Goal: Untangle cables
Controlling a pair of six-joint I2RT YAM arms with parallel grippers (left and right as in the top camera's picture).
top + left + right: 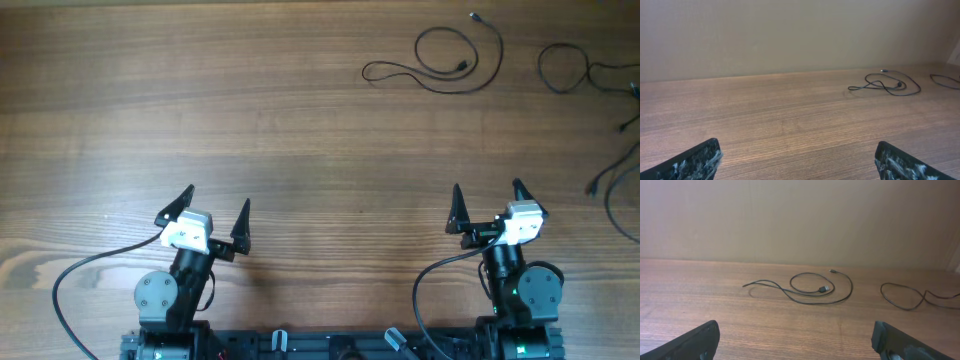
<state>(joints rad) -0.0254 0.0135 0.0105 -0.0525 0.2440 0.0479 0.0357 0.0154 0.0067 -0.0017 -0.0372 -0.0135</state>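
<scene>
One thin black cable lies in a loose loop at the far right of the table; it also shows in the left wrist view and the right wrist view. A second thin cable loops to its right, also in the right wrist view. A third thin cable trails along the right edge. My left gripper is open and empty near the front left. My right gripper is open and empty near the front right. Both are well short of the cables.
The wooden table spans the whole view. Thicker black robot wiring curves beside the left arm base, and more beside the right arm base. A plain beige wall stands behind the table.
</scene>
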